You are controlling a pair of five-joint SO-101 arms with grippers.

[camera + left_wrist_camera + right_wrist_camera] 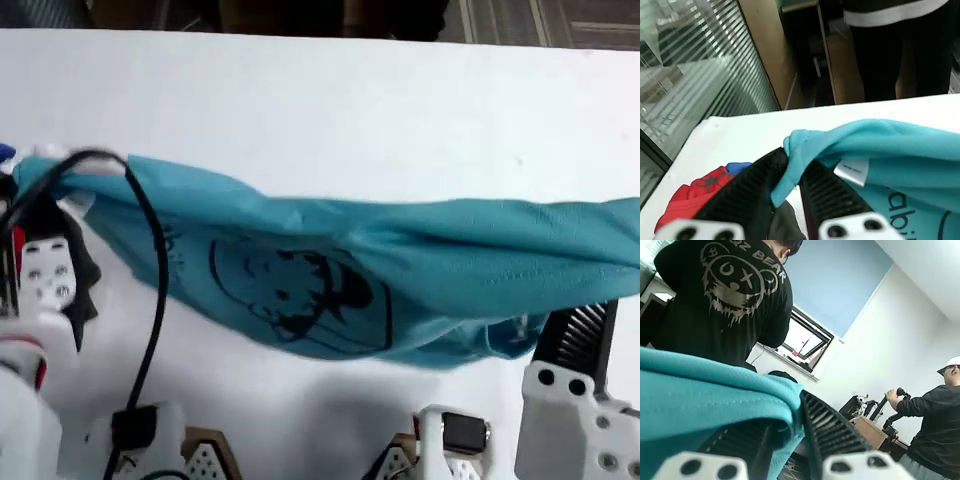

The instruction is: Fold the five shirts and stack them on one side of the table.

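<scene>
Your left gripper (789, 167) is pinched shut on a bunched corner of the teal shirt (890, 145), the cloth squeezed between its two black ribbed fingers (752, 182). A white label (852, 172) hangs from the fabric just beside them. Your right gripper (790, 407) is likewise clamped on the shirt's (700, 395) stitched edge.

From overhead, the teal shirt (350, 260) is stretched in a sagging band from the left edge of the frame to the right edge, above the white table (350, 110), its dark printed face showing low in the middle. A black cable (155, 300) loops down across the shirt's left end. In the left wrist view, a crumpled red garment (695, 195) lies on the table near that gripper.
</scene>
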